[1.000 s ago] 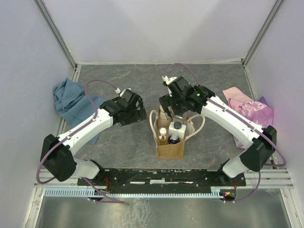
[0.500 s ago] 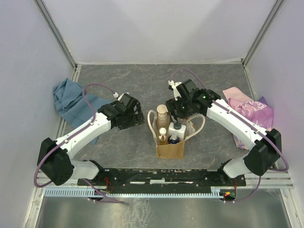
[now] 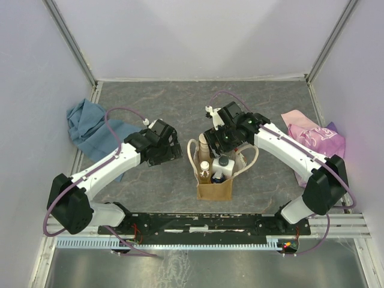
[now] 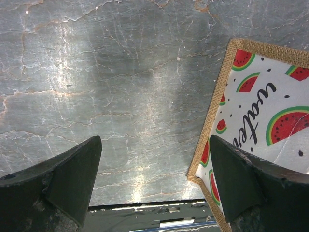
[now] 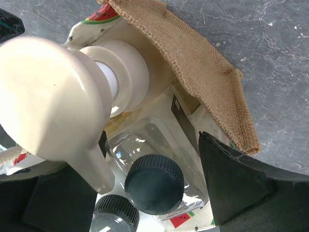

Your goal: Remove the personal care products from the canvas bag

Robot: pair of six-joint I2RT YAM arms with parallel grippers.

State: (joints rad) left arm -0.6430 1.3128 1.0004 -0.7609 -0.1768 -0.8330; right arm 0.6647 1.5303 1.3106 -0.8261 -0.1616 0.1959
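Straight below my right jaws (image 5: pixel 129 162), which stand open and grip nothing, a clear bottle with a dark cap stands in the canvas bag (image 5: pixel 193 63), its top between them, while my left jaws (image 4: pixel 154 164) hover wide open and empty over the counter (image 4: pixel 120 72) beside the bag.

Right gripper (image 3: pixel 221 137) came down over the bag (image 3: pixel 215 191). It now sits over the clear bottle with the dark cap, jaws narrower than before. Left gripper (image 3: pixel 170 146) drew back slightly toward its base.
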